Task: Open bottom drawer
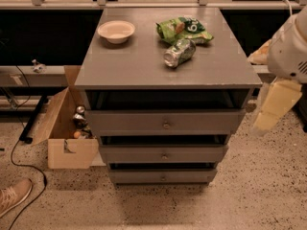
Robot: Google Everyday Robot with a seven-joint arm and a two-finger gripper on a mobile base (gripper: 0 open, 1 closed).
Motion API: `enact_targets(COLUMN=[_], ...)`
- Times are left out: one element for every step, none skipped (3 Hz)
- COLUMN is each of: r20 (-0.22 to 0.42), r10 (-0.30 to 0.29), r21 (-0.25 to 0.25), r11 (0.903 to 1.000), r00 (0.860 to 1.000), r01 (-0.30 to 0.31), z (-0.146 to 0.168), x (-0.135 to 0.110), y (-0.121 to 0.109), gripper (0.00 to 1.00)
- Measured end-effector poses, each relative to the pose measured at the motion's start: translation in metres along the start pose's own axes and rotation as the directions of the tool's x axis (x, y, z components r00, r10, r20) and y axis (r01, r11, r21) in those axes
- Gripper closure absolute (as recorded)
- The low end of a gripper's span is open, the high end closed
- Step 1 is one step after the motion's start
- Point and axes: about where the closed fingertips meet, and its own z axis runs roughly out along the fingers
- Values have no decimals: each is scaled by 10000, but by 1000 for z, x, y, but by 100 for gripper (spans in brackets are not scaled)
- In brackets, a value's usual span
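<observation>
A grey wooden cabinet [144,66] with three drawers stands in the middle of the camera view. The bottom drawer [162,177] is the lowest one, with a plain grey front and a tiny round knob [163,178]; its front sits in line with the two above. My gripper [273,107] hangs at the right edge, pale yellow under the white arm [290,44]. It is to the right of the cabinet, level with the top drawer, well above the bottom drawer and not touching it.
On the cabinet top lie a white bowl [116,31], a green chip bag [184,30] and a crushed can [179,53]. An open cardboard box [64,128] with cans stands left of the cabinet. A cable [19,166] and a shoe [13,195] lie on the speckled floor.
</observation>
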Motion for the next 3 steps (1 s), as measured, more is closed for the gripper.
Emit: enact_targets(r20=[869, 2251, 2178], r10=[21, 648, 577], r21=[-401, -1014, -925], r11=[9992, 9939, 9950], r00=[9962, 9722, 9743], r01=[14, -428, -383], z=[66, 135, 130], x=[-2, -7, -9], y=[16, 39, 37], gripper=[0, 0, 0])
